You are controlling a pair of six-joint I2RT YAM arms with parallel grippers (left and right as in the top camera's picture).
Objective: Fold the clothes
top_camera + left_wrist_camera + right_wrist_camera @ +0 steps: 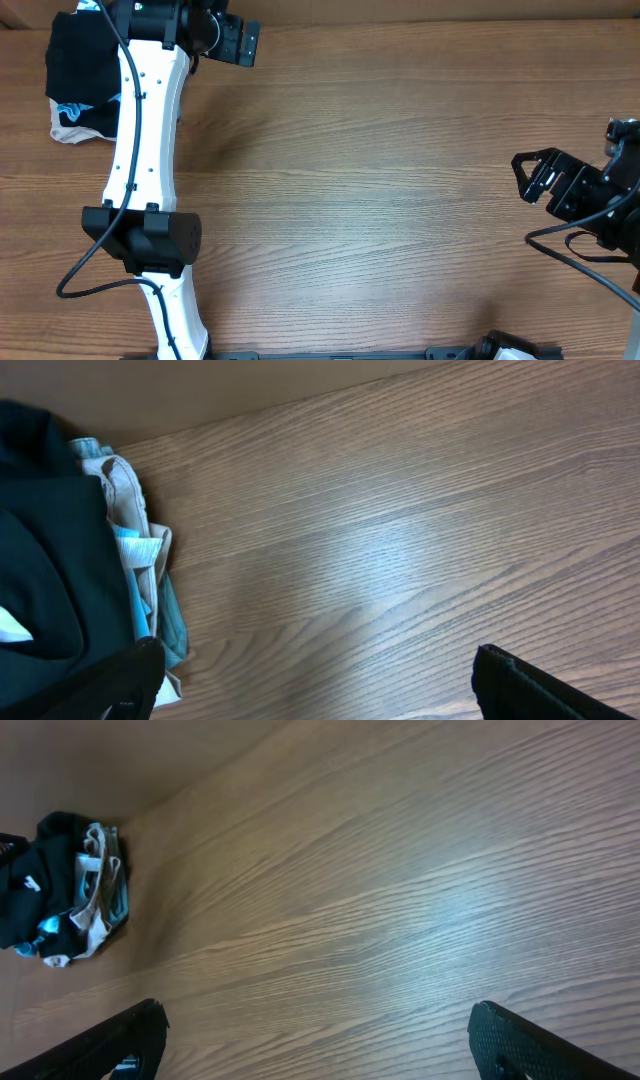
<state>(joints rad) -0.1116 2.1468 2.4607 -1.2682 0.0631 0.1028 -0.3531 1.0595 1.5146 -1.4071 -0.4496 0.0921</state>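
The black garment (82, 62) lies folded on a small pile at the table's far left corner. It fills the left of the left wrist view (50, 570), with a bit of white print at its edge. It is small and far off in the right wrist view (35, 885). My left gripper (240, 42) is open and empty, to the right of the pile; its fingers show in the left wrist view (318, 685). My right gripper (530, 176) is open and empty at the table's right side, also seen in its own view (318, 1038).
Under the black garment lie a beige garment (125, 485) and a light-blue top (150, 600). The white left arm (145, 140) reaches across the table's left side, partly over the pile. The wooden table (380, 200) spreads between the two grippers.
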